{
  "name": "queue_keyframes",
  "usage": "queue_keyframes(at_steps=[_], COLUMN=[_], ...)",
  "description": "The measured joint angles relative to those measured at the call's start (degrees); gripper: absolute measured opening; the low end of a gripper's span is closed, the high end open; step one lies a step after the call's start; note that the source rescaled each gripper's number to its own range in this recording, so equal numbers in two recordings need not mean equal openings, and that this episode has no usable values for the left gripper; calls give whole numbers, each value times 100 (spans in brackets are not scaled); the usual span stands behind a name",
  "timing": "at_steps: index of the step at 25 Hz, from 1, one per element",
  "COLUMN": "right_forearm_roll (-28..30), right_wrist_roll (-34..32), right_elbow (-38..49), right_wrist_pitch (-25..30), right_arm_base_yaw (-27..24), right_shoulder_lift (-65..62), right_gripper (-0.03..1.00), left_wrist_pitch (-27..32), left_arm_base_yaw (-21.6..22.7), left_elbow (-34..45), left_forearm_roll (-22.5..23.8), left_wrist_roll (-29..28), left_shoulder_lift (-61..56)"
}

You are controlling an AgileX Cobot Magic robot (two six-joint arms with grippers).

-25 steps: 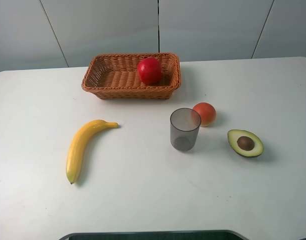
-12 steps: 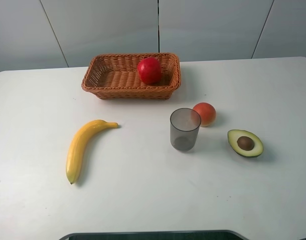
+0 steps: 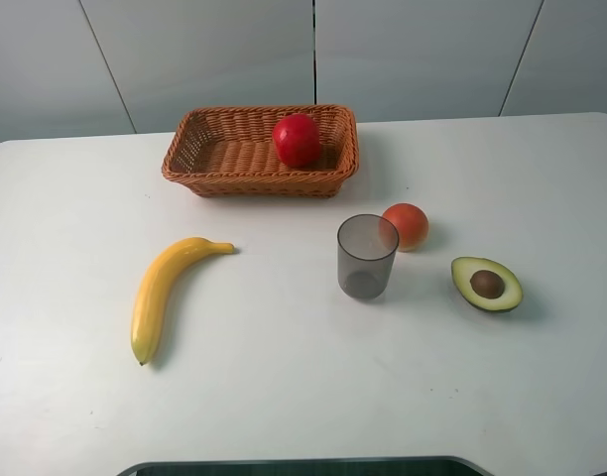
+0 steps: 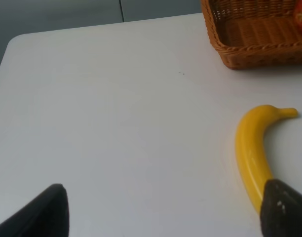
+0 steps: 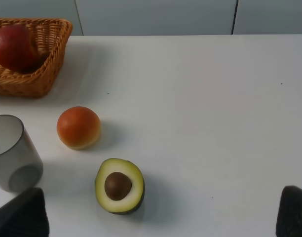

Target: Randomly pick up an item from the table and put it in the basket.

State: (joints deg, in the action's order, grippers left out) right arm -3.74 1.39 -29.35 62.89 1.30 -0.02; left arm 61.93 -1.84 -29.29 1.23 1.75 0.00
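Apple [image 3: 297, 140] sitting inside basket [image 3: 209, 159], toward right end, against wall. Both claws [image 4: 161, 212] [image 5: 161, 217] hanging empty over bench [image 3: 284, 397], right spread, left shut. Little going wrong now (task looking done); stray claw sweep risking nudging banana [image 3: 165, 288] or avocado half [image 5: 119, 185].

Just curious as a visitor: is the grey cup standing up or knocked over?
Upright. The cup stands on the table, open rim facing up, base visible through its wall.

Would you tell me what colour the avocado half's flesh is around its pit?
Pale yellow-green flesh around a brown pit on the avocado half, clearest in the right wrist view.
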Motion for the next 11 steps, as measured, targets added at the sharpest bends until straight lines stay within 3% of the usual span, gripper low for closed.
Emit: queue_keyframes(at_steps=[11], right_forearm_roll=[0], right_wrist_roll=[-23], right_elbow=[0], right_wrist_pitch=[0], right_arm_base_yaw=[0], right_shoulder_lift=[0], right_gripper=[100], left_wrist_pitch=[0], left_arm_base_yaw=[0], left_elbow=[0], left_forearm_roll=[0], left_wrist_roll=[0], left_shoulder_lift=[0])
